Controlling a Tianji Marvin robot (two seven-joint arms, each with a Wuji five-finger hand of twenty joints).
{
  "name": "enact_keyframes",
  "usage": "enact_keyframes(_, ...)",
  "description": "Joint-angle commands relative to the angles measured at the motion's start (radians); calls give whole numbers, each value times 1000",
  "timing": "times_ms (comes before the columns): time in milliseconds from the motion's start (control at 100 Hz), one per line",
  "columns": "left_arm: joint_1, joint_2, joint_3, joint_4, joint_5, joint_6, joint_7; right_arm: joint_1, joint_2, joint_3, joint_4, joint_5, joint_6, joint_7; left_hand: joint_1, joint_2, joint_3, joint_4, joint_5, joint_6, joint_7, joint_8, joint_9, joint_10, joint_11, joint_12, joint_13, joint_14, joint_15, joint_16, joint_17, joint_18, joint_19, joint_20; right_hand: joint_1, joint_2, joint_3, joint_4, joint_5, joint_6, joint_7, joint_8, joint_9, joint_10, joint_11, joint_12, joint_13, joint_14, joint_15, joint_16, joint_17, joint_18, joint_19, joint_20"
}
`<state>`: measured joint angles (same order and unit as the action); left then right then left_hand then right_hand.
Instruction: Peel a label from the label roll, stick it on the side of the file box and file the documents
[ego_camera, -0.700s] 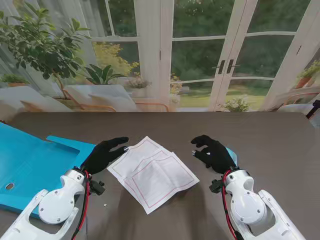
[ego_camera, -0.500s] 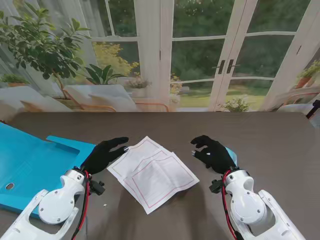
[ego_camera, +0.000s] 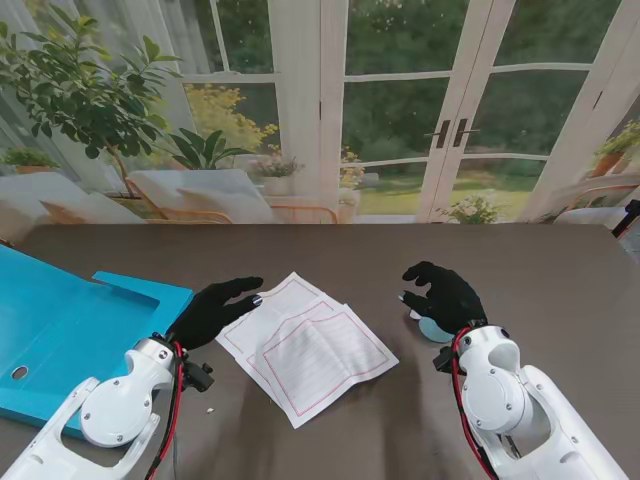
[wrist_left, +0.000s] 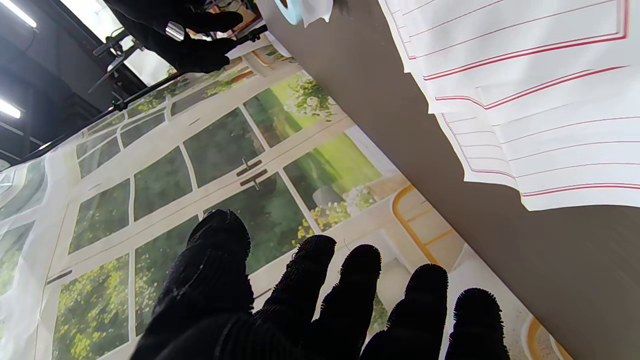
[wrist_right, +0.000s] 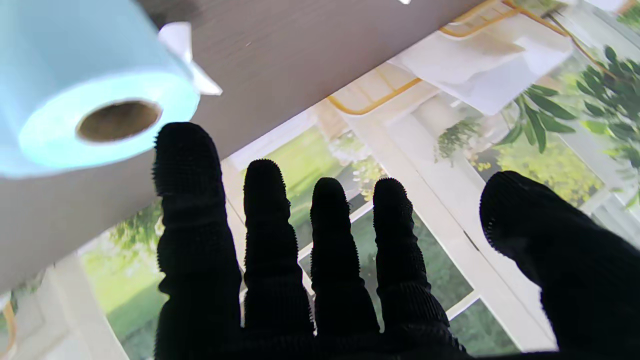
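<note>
right hand (ego_camera: 447, 296) spread, holding nothing, poised over label roll (ego_camera: 435, 327) on counter (ego_camera: 520, 270) | left hand (ego_camera: 212, 310) spread, fingertips at edge of documents (ego_camera: 305, 345) | file box (ego_camera: 60, 325) far left | risk: roll stands on its end, may shift if nudged; loose label tab (wrist_right: 187, 55) small, pinch may miss

1. The place was a staged lab or studio set got up as a home office.
2. Behind the dark wood-grain table (ego_camera: 330, 245) hung a printed backdrop (ego_camera: 400, 110) of French doors and garden (it curved and wrinkled like fabric in the left wrist view).
3. Beyond the backdrop's edge, away from the table, showed a dark ceiling with strip lights (wrist_left: 15, 12) and a stand (wrist_left: 117, 50).
</note>
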<state>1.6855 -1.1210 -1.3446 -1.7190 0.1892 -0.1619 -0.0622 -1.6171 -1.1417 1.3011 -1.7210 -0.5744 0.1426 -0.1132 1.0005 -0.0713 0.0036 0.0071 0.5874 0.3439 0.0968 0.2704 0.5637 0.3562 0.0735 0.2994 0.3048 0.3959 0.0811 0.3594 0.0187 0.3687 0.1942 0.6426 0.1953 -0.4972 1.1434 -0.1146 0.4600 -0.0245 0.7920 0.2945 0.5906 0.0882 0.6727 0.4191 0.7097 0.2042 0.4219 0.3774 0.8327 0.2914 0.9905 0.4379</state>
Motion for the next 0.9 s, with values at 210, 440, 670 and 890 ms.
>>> enact_keyframes(210, -2, -1, 6, -5, -11, 9, -24, 125, 55, 15, 68, -206, 23, 179, -23, 6, -8, 1, 1, -20, 0, -5, 15, -3, 1, -1, -5, -11, -2, -7, -15, -31, -22, -12, -36, -85, -12, 2, -17, -34, -4, 1, -68, -30, -13, -13, -45, -46, -18, -11, -602, -54, -32, 4)
enact_keyframes(440, -2, 0, 11, -11, -9, 18, -26, 209, 92, 29, 156, -312, -20, 333, -23, 11, -8, 0, 5, -18, 1, -5, 22, 1, 2, 2, -1, -8, -1, -6, -13, -30, -21, -12, -13, -165, 3, -11, -49, -56, 5, 6, -139, -45, -6, -13, -100, -67, -25, -15, -633, -79, -59, 0)
enact_keyframes(670, -9, 0, 18, -5, -16, 23, -31, 282, 112, 0, 262, -362, -67, 404, -22, 15, -8, 0, 7, -16, 1, -5, 27, 6, 3, 4, 2, -7, 0, -5, -12, -29, -21, -13, 4, -258, 48, -37, -125, -74, 8, 6, -229, -71, 8, -16, -168, -88, -34, -25, -661, -104, -92, 2)
enact_keyframes(890, -13, 1, 23, -2, -23, 32, -42, 347, 116, -68, 360, -360, -73, 409, -22, 17, -9, 0, 7, -14, 1, -5, 32, 11, 4, 6, 7, -2, 1, -4, -11, -28, -21, -13, 4, -299, 69, -48, -193, -87, 11, 1, -279, -86, 21, -18, -195, -99, -26, -28, -670, -117, -104, 7)
